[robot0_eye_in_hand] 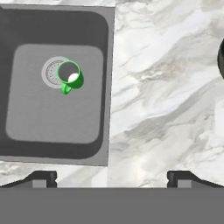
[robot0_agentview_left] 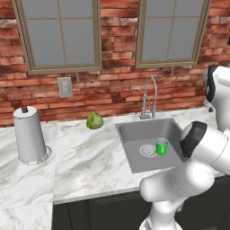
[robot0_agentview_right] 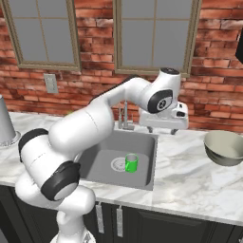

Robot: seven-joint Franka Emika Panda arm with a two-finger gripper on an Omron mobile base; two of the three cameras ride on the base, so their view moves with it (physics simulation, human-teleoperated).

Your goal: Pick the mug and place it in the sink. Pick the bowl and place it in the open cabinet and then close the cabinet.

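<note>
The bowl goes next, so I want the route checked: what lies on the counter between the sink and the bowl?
In the right base view, only bare marble counter lies between the sink and the bowl.

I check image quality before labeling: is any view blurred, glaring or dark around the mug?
Hand view: the mug is sharp, a white highlight inside it. Left base view: the sink is evenly lit, without glare. Right base view: soft shading under the bowl.
</note>
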